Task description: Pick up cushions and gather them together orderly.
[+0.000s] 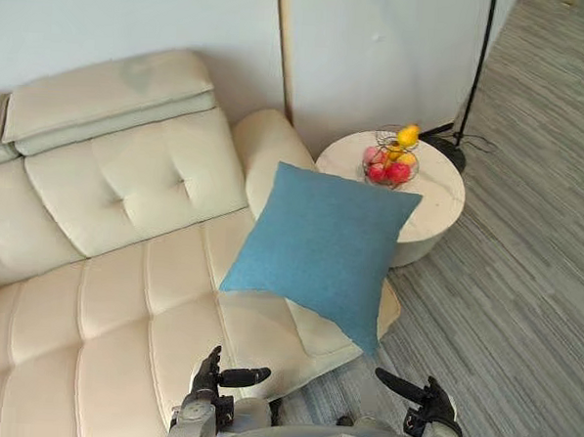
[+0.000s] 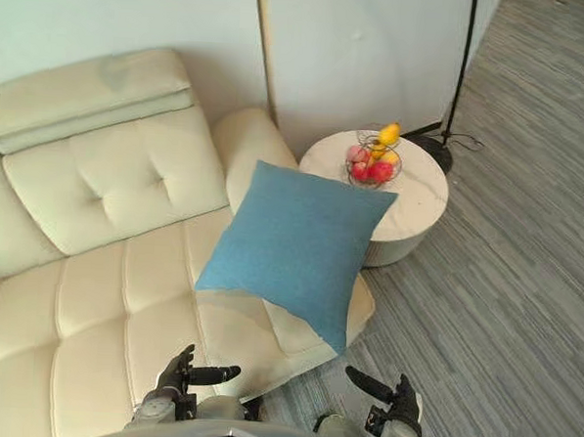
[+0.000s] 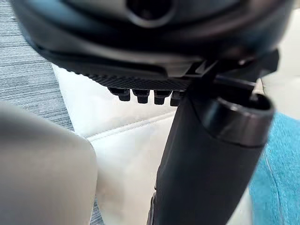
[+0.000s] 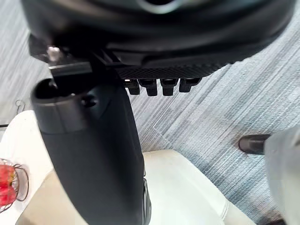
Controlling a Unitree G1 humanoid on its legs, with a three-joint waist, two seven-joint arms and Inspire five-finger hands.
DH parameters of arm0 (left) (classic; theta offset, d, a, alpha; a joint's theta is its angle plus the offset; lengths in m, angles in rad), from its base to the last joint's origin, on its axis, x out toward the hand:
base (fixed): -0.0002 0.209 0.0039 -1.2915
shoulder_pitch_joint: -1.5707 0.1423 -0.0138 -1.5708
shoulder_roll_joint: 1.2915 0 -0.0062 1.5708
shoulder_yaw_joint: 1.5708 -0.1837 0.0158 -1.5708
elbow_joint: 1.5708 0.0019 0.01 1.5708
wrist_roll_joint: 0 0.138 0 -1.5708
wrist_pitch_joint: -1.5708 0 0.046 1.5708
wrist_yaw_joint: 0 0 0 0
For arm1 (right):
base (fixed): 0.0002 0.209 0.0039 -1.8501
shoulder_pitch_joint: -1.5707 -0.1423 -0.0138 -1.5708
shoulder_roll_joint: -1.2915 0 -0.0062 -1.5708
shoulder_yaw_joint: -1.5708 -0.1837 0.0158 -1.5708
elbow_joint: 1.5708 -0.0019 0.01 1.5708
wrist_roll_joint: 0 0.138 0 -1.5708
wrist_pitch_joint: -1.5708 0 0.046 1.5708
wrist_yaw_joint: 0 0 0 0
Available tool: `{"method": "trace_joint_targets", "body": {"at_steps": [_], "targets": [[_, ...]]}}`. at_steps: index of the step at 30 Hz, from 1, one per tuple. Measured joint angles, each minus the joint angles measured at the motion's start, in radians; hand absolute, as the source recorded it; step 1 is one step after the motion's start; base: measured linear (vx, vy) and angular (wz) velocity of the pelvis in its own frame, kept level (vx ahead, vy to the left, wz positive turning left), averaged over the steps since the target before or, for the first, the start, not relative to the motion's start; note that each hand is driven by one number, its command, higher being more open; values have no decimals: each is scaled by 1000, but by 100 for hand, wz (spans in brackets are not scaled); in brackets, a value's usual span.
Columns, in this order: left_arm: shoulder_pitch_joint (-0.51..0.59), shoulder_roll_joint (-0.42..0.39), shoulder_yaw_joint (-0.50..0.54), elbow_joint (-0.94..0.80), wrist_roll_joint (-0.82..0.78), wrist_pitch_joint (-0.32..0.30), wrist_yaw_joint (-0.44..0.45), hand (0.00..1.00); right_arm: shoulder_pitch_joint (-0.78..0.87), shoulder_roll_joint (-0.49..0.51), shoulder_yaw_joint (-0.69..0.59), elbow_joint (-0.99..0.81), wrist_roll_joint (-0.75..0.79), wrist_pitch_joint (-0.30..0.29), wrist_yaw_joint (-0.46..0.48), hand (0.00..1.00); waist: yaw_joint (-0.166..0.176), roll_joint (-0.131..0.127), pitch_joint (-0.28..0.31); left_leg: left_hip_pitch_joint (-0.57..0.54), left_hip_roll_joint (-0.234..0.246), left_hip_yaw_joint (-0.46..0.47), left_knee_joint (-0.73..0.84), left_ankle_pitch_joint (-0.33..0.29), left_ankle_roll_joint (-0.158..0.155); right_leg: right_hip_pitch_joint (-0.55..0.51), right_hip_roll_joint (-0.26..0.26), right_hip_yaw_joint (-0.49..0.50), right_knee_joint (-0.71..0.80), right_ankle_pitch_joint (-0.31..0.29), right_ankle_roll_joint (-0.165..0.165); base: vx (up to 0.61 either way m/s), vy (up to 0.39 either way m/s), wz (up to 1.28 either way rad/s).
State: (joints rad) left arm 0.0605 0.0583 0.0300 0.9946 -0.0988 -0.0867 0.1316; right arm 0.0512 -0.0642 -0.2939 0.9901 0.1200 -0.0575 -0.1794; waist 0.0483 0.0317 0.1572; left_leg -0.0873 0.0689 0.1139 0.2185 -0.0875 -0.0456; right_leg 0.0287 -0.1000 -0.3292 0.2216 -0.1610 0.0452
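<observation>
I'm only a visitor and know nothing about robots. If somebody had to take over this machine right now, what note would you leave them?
Left hand: open and empty, held low over the front edge of the sofa.
Right hand: open and empty, held low over the floor off the sofa's end.
Blue cushion: lies at the armrest end of the sofa, untouched, with one corner past the seat's front edge. A round side table with a fruit basket stands just beyond it.
Done: nothing picked up yet.
Left: grasp the blue cushion, look for any others, and set them neatly together.
</observation>
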Motion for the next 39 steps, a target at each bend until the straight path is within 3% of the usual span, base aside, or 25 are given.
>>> {"method": "trace_joint_targets", "body": {"at_steps": [4,8,13,15,18,25,31,39], "targets": [[-2,11,-4,-1,0,0,2,100,6,25,0,-28,0,-6,-1,100,-5,-10,4,10,-30,-26,-16,10,11,22,-18,-23,-24,-1,4,19,78,22],[0,10,-8,-11,0,1,5,100,44,39,-1,-102,0,-4,-9,100,-8,-5,3,40,-66,-52,-124,80,15,30,-39,-56,-44,7,16,1,30,29],[40,9,24,-80,-2,4,15,100,121,66,-5,-361,-4,-2,-30,100,-19,-12,1,111,-67,-52,-233,133,16,60,-38,-65,-51,9,17,-33,-16,3],[57,11,42,-142,-11,5,17,100,148,80,-25,-468,-6,-3,-32,100,-23,-16,-1,120,-61,-32,-255,129,12,59,-37,-62,-52,12,16,-55,-3,-6],[93,16,100,-294,-19,8,22,100,215,102,-45,-633,-10,-3,-46,100,-31,-34,-12,126,-40,73,-261,124,19,59,-37,-49,-60,16,20,-38,8,-10],[141,22,196,-534,-28,7,35,100,300,117,-80,-911,-10,-3,-27,100,-35,-34,-35,154,-43,118,-247,99,24,84,-36,2,-89,23,24,51,24,-19],[156,-1,181,-578,-28,5,29,100,283,100,-57,-943,-12,-4,20,100,-38,-18,-68,174,-43,124,-251,87,24,95,-31,28,-105,25,21,46,5,-5],[138,33,104,-527,-27,5,35,100,200,54,42,-767,-20,-5,48,100,-48,-16,-70,170,-41,121,-301,124,21,69,-18,38,-112,29,16,-27,-8,-1]]}}
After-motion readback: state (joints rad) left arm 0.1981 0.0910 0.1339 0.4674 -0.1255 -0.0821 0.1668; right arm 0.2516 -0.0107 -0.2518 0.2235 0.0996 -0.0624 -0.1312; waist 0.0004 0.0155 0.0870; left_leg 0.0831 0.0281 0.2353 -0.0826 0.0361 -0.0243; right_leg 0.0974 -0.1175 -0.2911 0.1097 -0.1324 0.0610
